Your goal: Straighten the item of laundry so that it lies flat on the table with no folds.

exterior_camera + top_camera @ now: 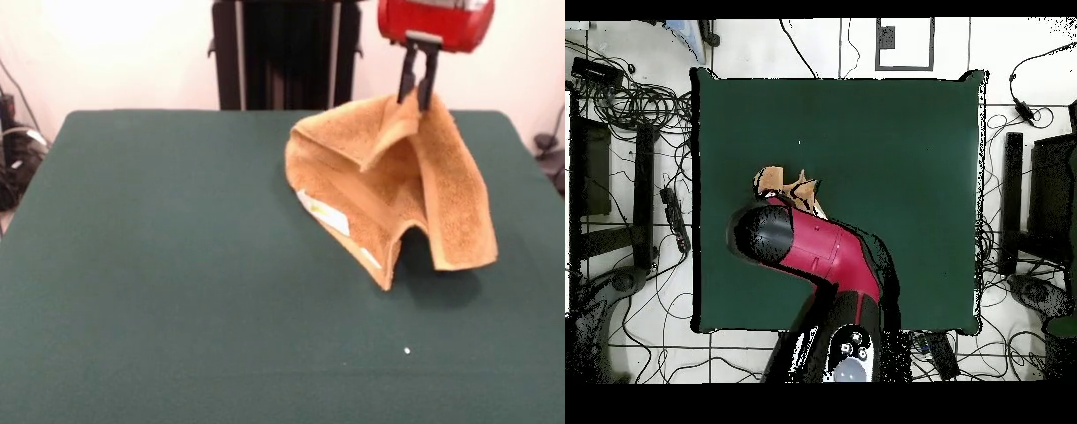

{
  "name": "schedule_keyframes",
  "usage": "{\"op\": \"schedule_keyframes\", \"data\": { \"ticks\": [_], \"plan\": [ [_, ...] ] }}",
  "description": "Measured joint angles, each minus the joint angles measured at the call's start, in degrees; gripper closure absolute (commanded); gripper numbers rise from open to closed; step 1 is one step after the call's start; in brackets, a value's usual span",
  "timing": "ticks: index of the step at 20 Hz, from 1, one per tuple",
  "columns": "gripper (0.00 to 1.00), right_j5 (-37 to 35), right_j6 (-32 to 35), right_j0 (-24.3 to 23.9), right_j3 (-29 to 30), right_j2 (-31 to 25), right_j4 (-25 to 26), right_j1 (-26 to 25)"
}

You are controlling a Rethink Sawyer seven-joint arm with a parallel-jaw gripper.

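Towel point(388, 181) hung pinched at one raised point, tented over the right half of the green table point(159, 265).

From the left in the front view, the dark green cloth lay bare up to the orange-yellow terry hand towel, whose left fold sagged outward with a white label point(324, 212) showing on its inner face. Its lower right edge hung just above the table, and a dark arch gaped under the middle between two draped flaps. Above the peak, the gripper point(418, 88) came down from the red arm point(435, 22), its two black fingers point(408, 78) drawn close together and clamped on the towel's top edge. In the overhead view the red and black arm point(815, 250) covered most of the towel, leaving only a tan crumpled bit point(780, 183) visible on the table's left-centre.
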State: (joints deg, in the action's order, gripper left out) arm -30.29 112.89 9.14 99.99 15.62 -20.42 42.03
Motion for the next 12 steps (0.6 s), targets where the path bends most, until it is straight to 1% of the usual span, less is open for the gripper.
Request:
{"op": "schedule_keyframes", "data": {
  "ticks": [3,6,8,12],
  "plan": [
    [1.00,1.6,0.0,-1.0,2.0,-0.5,0.0,1.1],
    [1.00,5.7,0.0,-3.4,5.1,-1.7,0.0,1.9],
    [1.00,8.6,0.0,-5.0,6.9,-2.5,0.0,1.8],
    [1.00,11.7,0.0,-7.0,8.8,-3.5,0.0,1.5]
  ]
}}
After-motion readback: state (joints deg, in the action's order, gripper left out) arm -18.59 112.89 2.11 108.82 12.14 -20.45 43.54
